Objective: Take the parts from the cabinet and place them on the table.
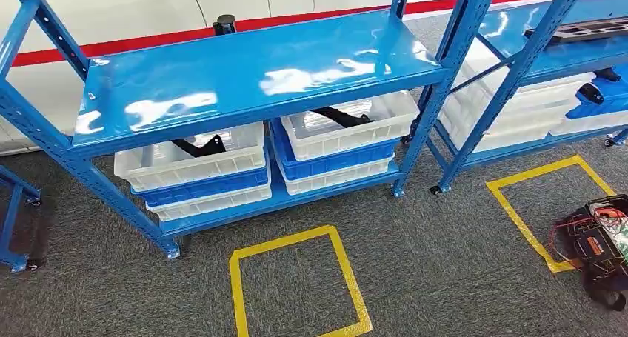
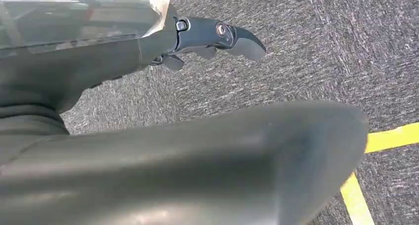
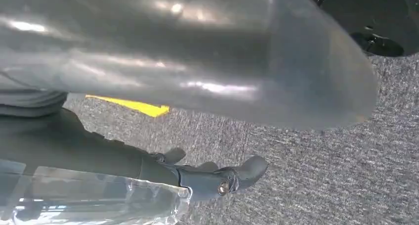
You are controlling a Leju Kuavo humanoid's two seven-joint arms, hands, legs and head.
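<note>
On the left of the blue cabinet's [image 1: 244, 74] lower shelf, one black part [image 1: 198, 146] lies in a white bin [image 1: 194, 161]; to its right another part [image 1: 342, 116] fills a second bin [image 1: 354, 126]. Neither is taken yet. The left hand [image 2: 148, 76] and right hand [image 3: 158, 136] hang over carpet, fingers loosely apart, holding nothing.

The left hand [image 2: 148, 52] is dark grey, with a thick, smooth, rounded thumb [image 2: 207, 165] and a slimmer, darker finger [image 2: 217, 34] that has a small round metal screw at its joint and a paler, curved tip. Clear, glossy plastic film wraps its back. The right hand [image 3: 148, 170] looks the same: grey thumb, screw-jointed dark finger, clear film.
</note>
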